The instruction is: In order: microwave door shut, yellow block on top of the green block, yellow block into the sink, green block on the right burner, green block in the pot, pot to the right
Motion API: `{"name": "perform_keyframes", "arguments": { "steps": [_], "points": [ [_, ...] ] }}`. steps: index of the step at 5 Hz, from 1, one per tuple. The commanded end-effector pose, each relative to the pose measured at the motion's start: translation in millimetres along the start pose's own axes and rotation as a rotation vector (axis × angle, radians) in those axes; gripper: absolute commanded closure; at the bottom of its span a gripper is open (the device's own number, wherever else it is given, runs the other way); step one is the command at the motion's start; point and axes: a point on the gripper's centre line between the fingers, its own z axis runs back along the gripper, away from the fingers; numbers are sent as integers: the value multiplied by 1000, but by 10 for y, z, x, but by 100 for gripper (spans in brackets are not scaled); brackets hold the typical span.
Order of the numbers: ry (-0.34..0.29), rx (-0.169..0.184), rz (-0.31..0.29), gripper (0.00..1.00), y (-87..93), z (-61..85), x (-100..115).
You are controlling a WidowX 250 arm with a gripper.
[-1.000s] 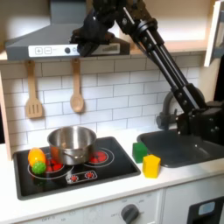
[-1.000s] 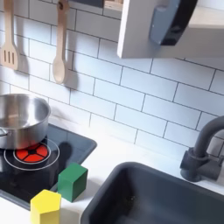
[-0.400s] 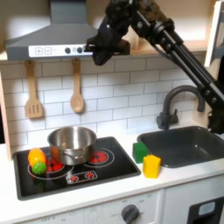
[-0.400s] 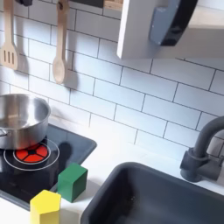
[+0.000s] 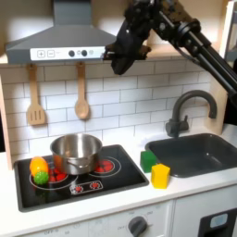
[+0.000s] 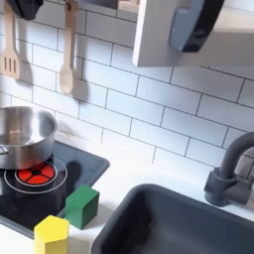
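yellow block [image 5: 160, 175]: on the bench at the 5 o'clock of the first exterior view, just beside the sink's near-left corner; unmoved over the last second.
green block [image 5: 147, 160]: just behind it toward 11 o'clock, close or touching; also unmoved.
sink [image 5: 194, 154]: at 4 o'clock, no block in it.
pot [image 5: 75, 150]: on the cooktop at 8 o'clock, over the left ring, right burner [image 5: 104, 166] bare beside it.
end effector [image 5: 122, 61]: high at 12 o'clock under the hood shelf; it has swung from about 11 o'clock toward 1 o'clock. The jaws are together.
microwave door [image 6: 193, 30]: at 1 o'clock in the second exterior view, standing open, unchanged.
meaning: arm is travelling toward the door; step one, the shutting, looks not yet done, blocks wait.
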Motion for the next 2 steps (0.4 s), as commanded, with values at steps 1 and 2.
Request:
{"name": "perform_keyframes", "arguments": {
  "steps": [1,2],
  "points": [
    [81,-13,6,100,-120,150,-361],
    [151,-12,5,100,-159,229,-654]
  ]
}}
